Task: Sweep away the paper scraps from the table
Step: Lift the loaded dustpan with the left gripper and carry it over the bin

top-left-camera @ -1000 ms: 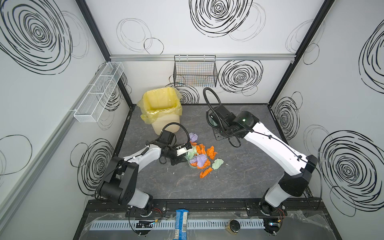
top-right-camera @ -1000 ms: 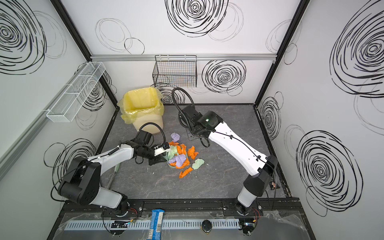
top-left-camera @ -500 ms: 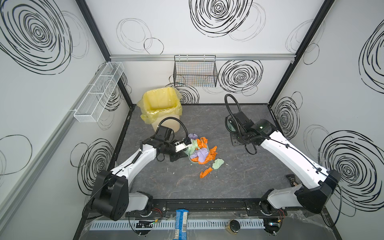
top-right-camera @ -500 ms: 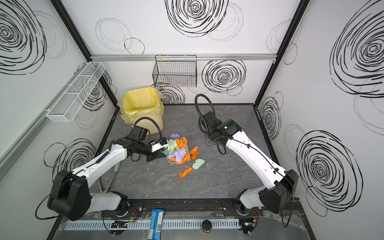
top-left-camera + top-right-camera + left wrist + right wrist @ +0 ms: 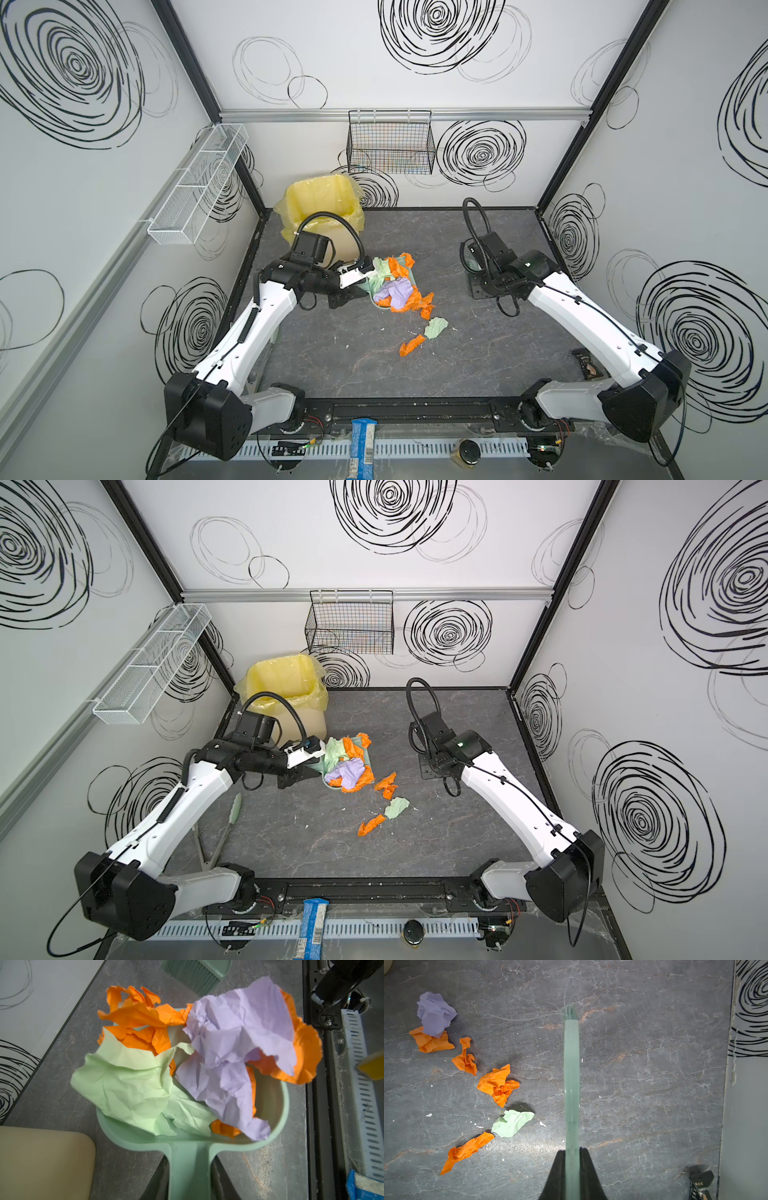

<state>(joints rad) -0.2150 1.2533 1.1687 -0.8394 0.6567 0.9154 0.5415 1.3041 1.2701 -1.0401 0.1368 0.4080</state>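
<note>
Paper scraps (image 5: 228, 1047) mostly fill the dustpan (image 5: 278, 1118) gripped by my left end effector (image 5: 190, 1180); my right end effector (image 5: 572, 1159) clamps the brush (image 5: 571, 1074); several pieces lie loose on the tabletop (image 5: 654, 1084).

This is a robot lab cell. 3 white panels (image 5: 353, 54) scribbled with black spirals, joined by black posts (image 5: 602, 83), box in the dark marbled tabletop (image 5: 478, 353). A left arm (image 5: 249, 332) and a right arm (image 5: 590, 320) are bolted to a rail (image 5: 395, 409) along the tabletop's front edge, with a slotted cable duct (image 5: 415, 449) just beyond.
</note>
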